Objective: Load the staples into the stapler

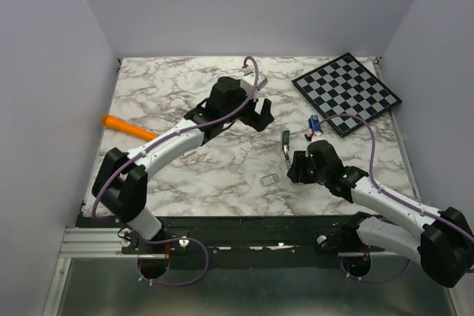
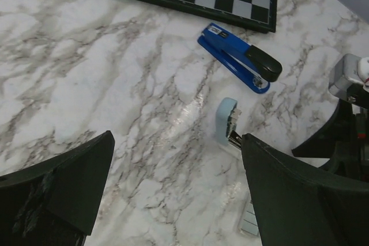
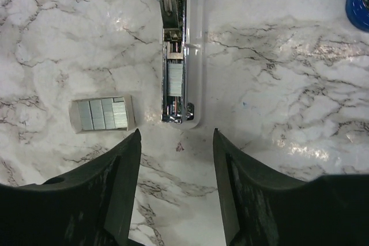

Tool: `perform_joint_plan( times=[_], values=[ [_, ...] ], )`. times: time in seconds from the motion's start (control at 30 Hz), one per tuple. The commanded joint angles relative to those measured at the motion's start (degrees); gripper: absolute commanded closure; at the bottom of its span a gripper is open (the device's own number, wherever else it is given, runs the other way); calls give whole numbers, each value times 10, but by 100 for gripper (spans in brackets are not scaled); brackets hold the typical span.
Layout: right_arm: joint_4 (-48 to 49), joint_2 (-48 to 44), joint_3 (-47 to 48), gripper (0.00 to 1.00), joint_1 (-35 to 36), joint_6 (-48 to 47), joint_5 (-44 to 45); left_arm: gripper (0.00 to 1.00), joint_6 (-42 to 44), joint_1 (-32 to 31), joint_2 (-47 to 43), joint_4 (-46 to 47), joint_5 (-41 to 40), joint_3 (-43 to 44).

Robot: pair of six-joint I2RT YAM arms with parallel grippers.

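The stapler lies opened out, its light blue top swung away and its silvery channel facing up. A short silvery strip of staples lies inside that channel. More staples sit side by side in a small tray left of the stapler's near end. My right gripper hovers just short of that end, open, with nothing between its fingers. My left gripper is open and empty, above bare marble to the left of the stapler. From above, the stapler lies between the two grippers.
A dark blue and black stapler lies beyond the light blue one, near a chessboard at the back right. An orange pen-like stick lies at the left. The staple tray is near the front edge.
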Motion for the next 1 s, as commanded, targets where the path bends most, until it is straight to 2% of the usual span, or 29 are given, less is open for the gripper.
perform_joint_plan(
  times=[0.0,0.2,0.3,0.4,0.6,0.83,0.9,0.93,0.97],
  values=[
    [125,1,-28,41,5,-16,5,1,-22,-33,69,-54,73,55],
    [173,49,-37,51,7,-20,17,4,-41,-46,132,-49,73,91],
    [168,63,-27,55,7,-15,26,5,-50,-46,160,-50,74,108],
    [159,73,-22,59,8,-7,34,11,-58,-47,183,-50,87,121],
    [139,98,-6,64,8,-7,32,12,-68,-48,204,-38,95,129],
    [135,103,-3,71,8,-7,33,21,-74,-48,229,-36,114,150],
    [133,104,-2,72,8,-7,33,26,-75,-48,234,-34,119,153],
    [134,105,-2,73,9,-7,32,31,-76,-48,237,-34,125,153],
    [134,104,-3,74,9,-8,32,32,-76,-48,239,-37,126,157]
  ],
)
